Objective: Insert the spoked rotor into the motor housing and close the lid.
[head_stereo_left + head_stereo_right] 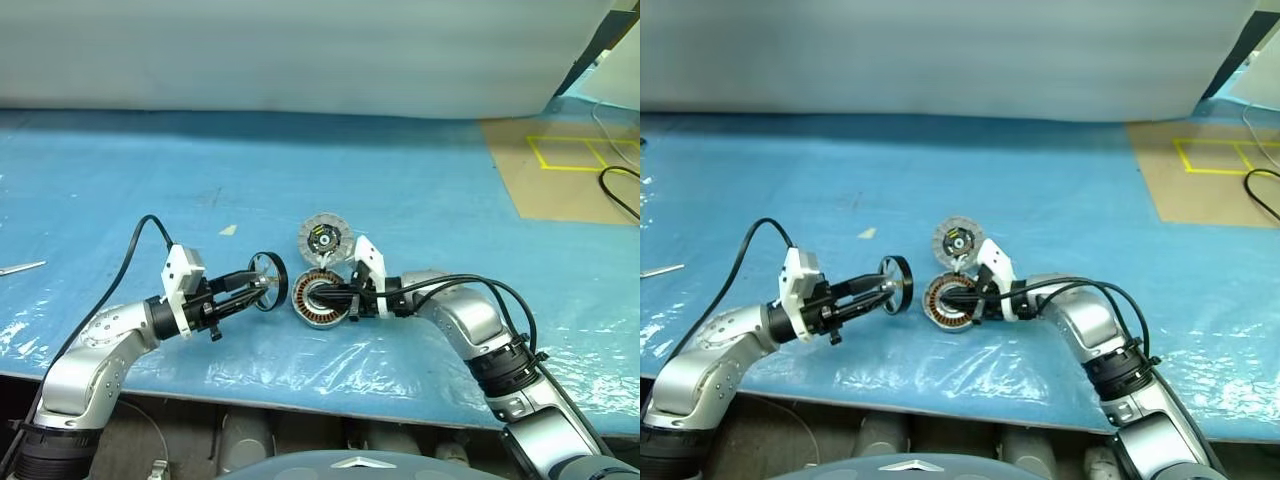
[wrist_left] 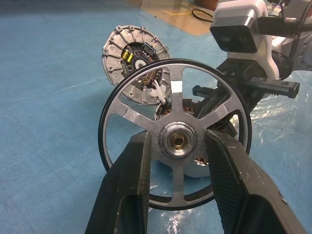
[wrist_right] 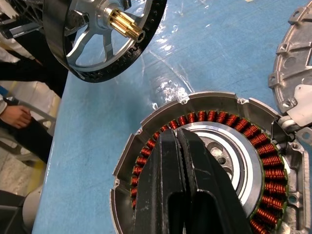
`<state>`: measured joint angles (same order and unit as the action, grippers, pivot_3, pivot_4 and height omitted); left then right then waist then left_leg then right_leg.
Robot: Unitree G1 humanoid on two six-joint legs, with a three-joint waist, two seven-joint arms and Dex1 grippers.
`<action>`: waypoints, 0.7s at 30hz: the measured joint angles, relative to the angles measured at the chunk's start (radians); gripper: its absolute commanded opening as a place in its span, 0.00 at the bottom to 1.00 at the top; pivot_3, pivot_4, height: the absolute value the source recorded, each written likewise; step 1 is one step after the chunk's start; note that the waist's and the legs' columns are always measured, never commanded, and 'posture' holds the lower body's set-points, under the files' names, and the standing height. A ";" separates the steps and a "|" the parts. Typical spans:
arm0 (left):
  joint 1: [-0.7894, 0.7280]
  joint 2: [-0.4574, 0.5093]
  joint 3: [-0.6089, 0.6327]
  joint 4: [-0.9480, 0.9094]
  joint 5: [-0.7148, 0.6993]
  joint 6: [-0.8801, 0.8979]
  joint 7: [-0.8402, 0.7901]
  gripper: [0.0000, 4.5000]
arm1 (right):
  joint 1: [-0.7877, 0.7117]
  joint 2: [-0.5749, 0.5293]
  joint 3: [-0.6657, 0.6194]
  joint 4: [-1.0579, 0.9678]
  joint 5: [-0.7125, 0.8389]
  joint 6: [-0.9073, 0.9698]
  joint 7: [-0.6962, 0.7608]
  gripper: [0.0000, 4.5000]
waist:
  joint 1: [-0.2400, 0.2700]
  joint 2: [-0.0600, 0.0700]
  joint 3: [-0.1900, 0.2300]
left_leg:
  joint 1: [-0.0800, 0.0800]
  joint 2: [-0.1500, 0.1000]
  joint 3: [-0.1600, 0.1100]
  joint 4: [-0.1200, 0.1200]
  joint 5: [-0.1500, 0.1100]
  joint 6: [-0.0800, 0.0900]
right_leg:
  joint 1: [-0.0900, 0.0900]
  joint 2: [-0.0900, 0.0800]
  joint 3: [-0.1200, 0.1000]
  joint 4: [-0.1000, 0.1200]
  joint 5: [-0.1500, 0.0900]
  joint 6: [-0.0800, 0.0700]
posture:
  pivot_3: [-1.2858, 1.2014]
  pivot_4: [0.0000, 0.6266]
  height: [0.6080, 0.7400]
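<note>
The left gripper (image 2: 178, 146) has the rotor (image 1: 268, 281) pinched at its hub, one black finger (image 2: 127, 185) on each side, the wheel held upright on edge above the blue table (image 1: 420, 190). From the other side you can see a brass toothed shaft sticking out of the hub, pointing toward the housing (image 1: 317, 298).

The housing sits just beside the rotor, not touching it, its open face up — copper windings ringed around a silver centre. The right gripper (image 3: 178, 134) has its fingers pressed flat together, closed on nothing between them, and they lie across the housing's open face, tips over the inner edge of the windings. Whether they actually bear on the metal I can't tell.

The lid (image 1: 323, 238) lies just behind the housing, close against its rim, segmented face up with the dark centre showing.

Off to the side in the right wrist view, a person's hand (image 3: 15, 116) rests beyond the table edge.
</note>
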<state>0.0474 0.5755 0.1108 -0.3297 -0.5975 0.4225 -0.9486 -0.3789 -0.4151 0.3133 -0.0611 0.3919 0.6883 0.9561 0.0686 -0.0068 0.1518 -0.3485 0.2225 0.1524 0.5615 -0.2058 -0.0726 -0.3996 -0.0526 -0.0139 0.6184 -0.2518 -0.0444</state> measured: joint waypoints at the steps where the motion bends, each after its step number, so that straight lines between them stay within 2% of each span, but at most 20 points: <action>1: 0.000 0.000 0.000 0.000 0.002 -0.001 0.000 0.31 | -0.003 0.009 -0.014 0.004 0.012 0.022 0.000 0.00 | 0.000 0.000 0.000 | 0.000 0.000 0.000 0.000 0.000 0.000 | 0.000 0.000 0.000 0.000 0.000 0.000 | 0.52 0.24 1.00; 10: -0.006 -0.008 -0.005 0.002 0.006 -0.004 0.000 0.31 | -0.054 0.060 -0.125 -0.025 0.139 0.159 -0.024 0.00 | -0.001 0.000 0.000 | -0.001 0.000 0.000 0.000 0.000 0.000 | -0.002 0.000 0.000 0.001 0.000 0.000 | 0.52 0.24 1.00; 15: 0.005 -0.008 -0.004 0.001 0.006 -0.004 0.001 0.31 | -0.013 0.027 -0.014 -0.006 0.054 0.105 -0.026 0.00 | -0.001 0.000 0.000 | -0.002 0.000 0.000 -0.001 0.000 0.000 | -0.002 0.000 -0.001 0.000 0.001 0.002 | 0.52 0.24 1.00; 21: 0.012 -0.007 -0.004 -0.002 0.006 -0.004 0.007 0.31 | -0.013 0.005 0.046 0.004 -0.037 -0.029 -0.018 0.00 | -0.004 0.000 0.000 | 0.001 0.000 0.000 -0.001 0.000 0.000 | 0.002 0.000 0.000 0.000 0.000 0.000 | 0.52 0.24 1.00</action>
<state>0.0596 0.5681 0.1066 -0.3318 -0.5911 0.4187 -0.9421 -0.3922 -0.4103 0.3598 -0.0574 0.3550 0.6595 0.9384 0.0650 -0.0068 0.1518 -0.3475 0.2230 0.1526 0.5610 -0.2060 -0.0728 -0.3972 -0.0524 -0.0141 0.6186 -0.2520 -0.0444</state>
